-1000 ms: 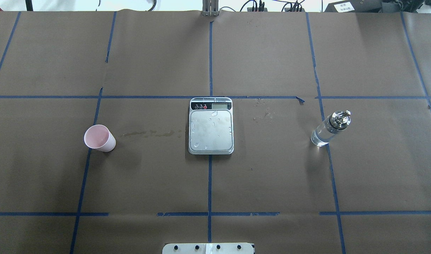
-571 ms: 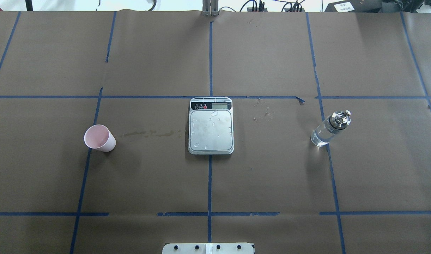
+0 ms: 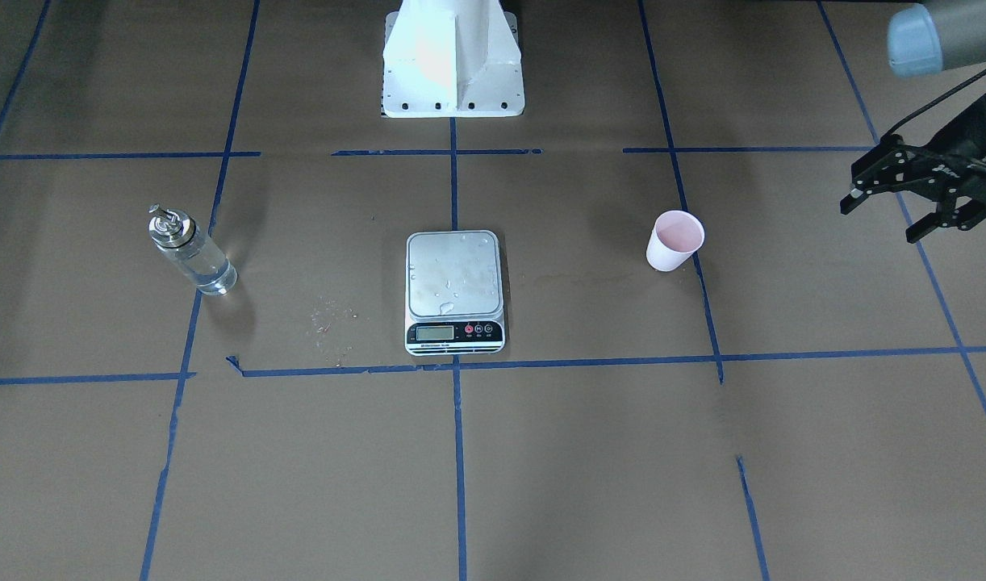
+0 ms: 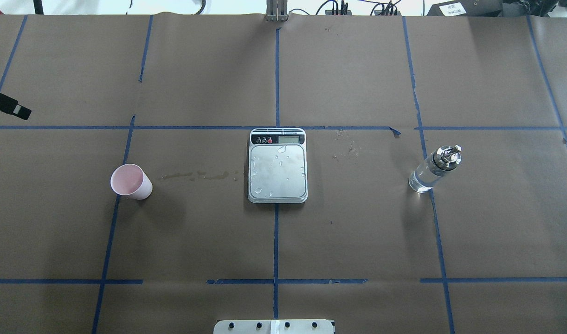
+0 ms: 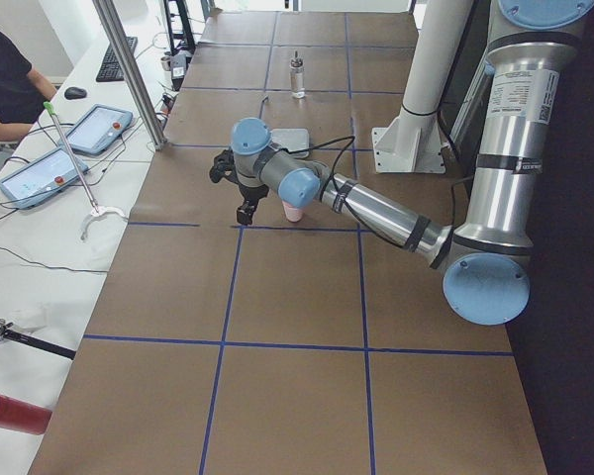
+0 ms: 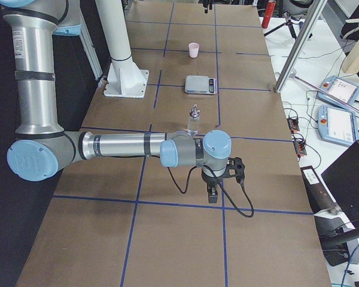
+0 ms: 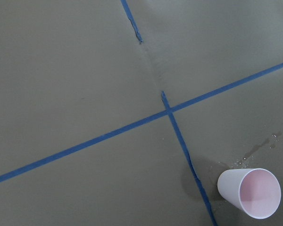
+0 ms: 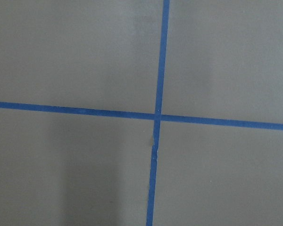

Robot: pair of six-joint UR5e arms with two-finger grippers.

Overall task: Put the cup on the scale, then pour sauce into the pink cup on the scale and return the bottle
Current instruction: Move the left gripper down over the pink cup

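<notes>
The pink cup (image 4: 131,182) stands upright on the brown paper at the robot's left, apart from the scale (image 4: 278,171) at the table's middle. It also shows in the left wrist view (image 7: 249,193) and the front view (image 3: 672,240). The clear bottle (image 4: 432,171) with its silver cap stands at the robot's right, with clear sauce inside. My left gripper (image 3: 884,218) is open and empty, in the air well to the outer side of the cup. One of its fingers (image 4: 12,108) shows at the overhead view's left edge. My right gripper (image 6: 214,190) hangs beyond the bottle; it is open.
Water drops lie on the scale's platform (image 3: 453,274). A wet streak (image 4: 200,175) marks the paper between cup and scale. The robot's white base (image 3: 453,60) stands behind the scale. A side bench with tablets (image 5: 69,148) and a metal post (image 5: 134,74) lies past the table's far edge.
A finger of my left gripper has come into the overhead view at its left edge. The cup, scale and bottle have not moved.
</notes>
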